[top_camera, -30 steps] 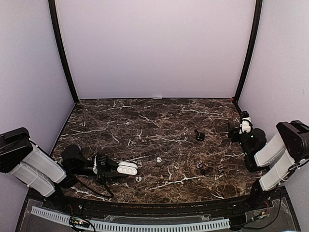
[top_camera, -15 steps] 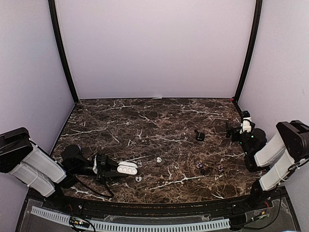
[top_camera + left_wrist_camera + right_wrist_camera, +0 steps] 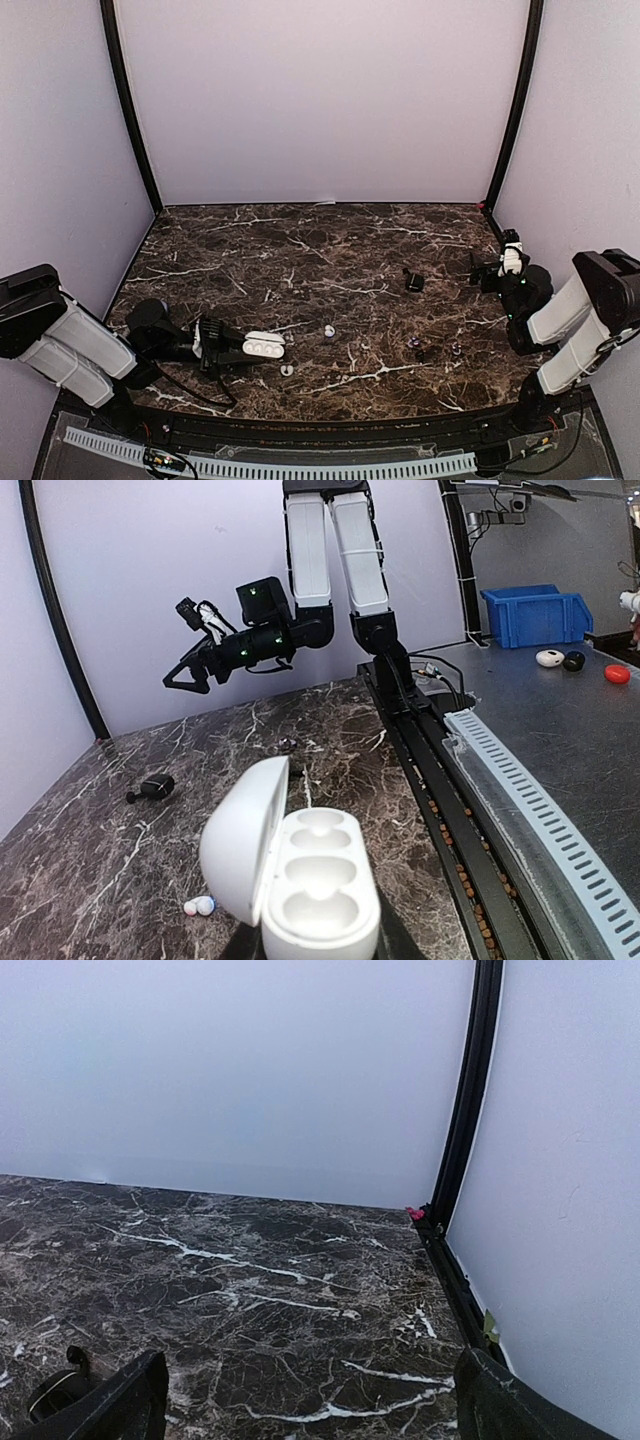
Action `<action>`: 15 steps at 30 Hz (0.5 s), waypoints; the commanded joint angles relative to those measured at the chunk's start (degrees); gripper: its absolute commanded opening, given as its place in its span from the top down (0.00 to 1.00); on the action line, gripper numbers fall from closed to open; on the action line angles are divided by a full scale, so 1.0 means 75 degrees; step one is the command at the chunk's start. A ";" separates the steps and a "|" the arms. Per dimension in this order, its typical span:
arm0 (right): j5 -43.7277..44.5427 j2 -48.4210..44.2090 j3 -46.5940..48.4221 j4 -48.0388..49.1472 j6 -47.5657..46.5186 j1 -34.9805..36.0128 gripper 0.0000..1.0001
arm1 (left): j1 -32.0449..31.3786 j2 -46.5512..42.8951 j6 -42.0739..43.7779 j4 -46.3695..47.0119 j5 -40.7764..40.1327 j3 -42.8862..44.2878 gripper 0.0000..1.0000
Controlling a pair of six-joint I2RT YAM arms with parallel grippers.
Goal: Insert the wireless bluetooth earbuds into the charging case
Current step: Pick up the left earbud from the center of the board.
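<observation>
The white earbud [image 3: 329,331] lies on the dark marble table [image 3: 300,240] near the middle of its front half. A second white earbud [image 3: 287,370] lies closer to the near edge, just in front of the charging case [image 3: 264,347]. A purple earbud [image 3: 415,345] and a second purple earbud [image 3: 456,349] sit close together farther right, and a small dark object [image 3: 413,282] rests behind them toward the back. The white, pebble-shaped case has its lid [image 3: 240,838] swung open, with the moulded hollows exposed (plain in the left wrist view). It is held low over the table's front left, pinched at its base by the left gripper [image 3: 238,351]. The right gripper [image 3: 477,270] hangs above the table's right side, well apart from every bud. Its fingers [image 3: 128,1402] are spread wide with nothing between them. Beyond the table, a blue bin [image 3: 533,615] stands on a grey bench.
</observation>
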 commanded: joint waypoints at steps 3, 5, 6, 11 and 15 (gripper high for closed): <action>-0.0092 0.0037 0.0142 0.0136 0.0113 -0.0043 0.01 | 0.0049 -0.0052 -0.0113 0.0117 0.0097 0.0151 1.00; 0.0573 0.0037 0.0183 0.0137 0.0368 -0.0036 0.01 | 0.0049 -0.0039 -0.0131 0.0118 0.0098 0.0167 1.00; 0.1008 -0.0115 0.0184 0.0042 0.0447 0.0024 0.01 | 0.0049 -0.0022 -0.0131 0.0124 0.0095 0.0171 1.00; 0.1271 -0.1957 0.0490 -0.2783 0.0754 0.0151 0.01 | 0.0049 0.0065 -0.0089 0.0126 0.0098 0.0174 1.00; 0.0880 -0.3212 0.1539 -0.6480 0.1873 0.0159 0.01 | 0.0049 0.0026 -0.0016 0.0047 0.0077 0.0166 1.00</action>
